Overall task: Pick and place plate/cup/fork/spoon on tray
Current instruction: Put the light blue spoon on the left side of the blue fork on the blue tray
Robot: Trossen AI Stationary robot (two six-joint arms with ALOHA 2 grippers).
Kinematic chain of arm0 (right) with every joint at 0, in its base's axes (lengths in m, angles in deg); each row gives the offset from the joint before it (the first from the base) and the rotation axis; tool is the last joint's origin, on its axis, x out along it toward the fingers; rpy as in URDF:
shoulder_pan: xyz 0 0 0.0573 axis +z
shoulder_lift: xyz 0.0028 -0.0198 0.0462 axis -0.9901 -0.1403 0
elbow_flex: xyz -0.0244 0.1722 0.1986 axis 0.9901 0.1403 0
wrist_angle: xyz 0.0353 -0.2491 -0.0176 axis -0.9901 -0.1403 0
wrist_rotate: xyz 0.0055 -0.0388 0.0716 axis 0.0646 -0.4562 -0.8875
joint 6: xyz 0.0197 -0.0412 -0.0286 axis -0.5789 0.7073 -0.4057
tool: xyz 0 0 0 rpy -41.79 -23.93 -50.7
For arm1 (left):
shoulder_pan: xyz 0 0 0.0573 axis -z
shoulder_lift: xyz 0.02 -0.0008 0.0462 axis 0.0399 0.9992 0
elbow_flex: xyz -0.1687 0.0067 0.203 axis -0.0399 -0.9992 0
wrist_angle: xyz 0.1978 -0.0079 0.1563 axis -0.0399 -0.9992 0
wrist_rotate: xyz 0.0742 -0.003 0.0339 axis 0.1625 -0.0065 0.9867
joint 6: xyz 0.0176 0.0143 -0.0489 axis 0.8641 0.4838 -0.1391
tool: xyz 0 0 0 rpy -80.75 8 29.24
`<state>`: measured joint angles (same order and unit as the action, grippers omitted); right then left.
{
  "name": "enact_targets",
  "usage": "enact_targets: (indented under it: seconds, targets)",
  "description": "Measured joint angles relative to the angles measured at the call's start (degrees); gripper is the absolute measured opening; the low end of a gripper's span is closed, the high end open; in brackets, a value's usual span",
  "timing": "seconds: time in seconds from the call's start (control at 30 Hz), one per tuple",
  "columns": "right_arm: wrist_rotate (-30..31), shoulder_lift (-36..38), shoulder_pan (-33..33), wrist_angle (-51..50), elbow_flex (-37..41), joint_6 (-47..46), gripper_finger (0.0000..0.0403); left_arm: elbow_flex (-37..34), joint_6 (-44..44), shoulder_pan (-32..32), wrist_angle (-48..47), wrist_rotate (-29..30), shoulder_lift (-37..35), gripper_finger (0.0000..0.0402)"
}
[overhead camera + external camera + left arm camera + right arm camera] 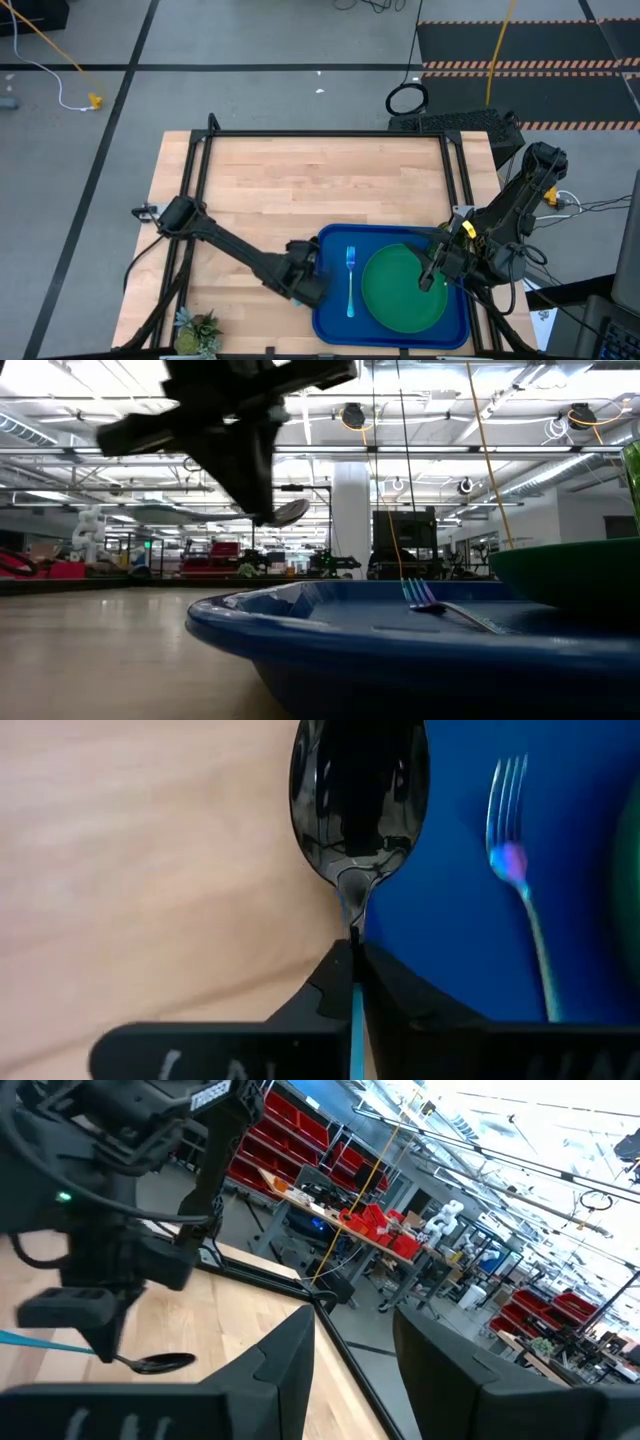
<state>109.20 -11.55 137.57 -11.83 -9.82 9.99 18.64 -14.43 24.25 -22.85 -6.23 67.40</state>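
Now spoon (358,805) juts beyond left gripper (354,965) (clamped).

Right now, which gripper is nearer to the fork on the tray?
Left. The left gripper holds the spoon at the tray's left edge, right beside the fork. The right gripper is over the plate's right side, farther off.
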Motion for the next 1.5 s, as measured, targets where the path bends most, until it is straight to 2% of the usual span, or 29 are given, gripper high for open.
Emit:
enact_targets:
  seconds: [0.17,0.33,0.5,0.6,0.83,1.5]
  targets:
    - [0.0,0.0,0.0,0.0,0.0,-0.3,0.013,0.7,0.4,-2.6,2.0,1.3,0.0,0.0017]
    - [0.0,0.0,0.0,-0.4,0.0,-0.3,0.013,0.7,4.4,-3.8,11.1,2.4,0.5,0.0006]
    - [0.0,0.0,0.0,-5.9,0.0,-3.9,0.013,0.8,5.2,-2.9,16.3,6.7,1.1,0.0011]
    - [0.0,0.0,0.0,-9.9,0.0,-7.3,0.013,0.8,4.7,-2.5,17.7,7.2,2.3,0.0011]
    - [-0.2,0.0,0.6,-12.8,0.0,-12.4,0.013,0.7,3.4,-2.1,20.3,6.3,6.2,0.001]
    - [-0.1,0.0,2.0,-12.2,0.0,-10.3,0.013,0.7,2.4,-2.5,22.4,3.6,9.5,0.0012]
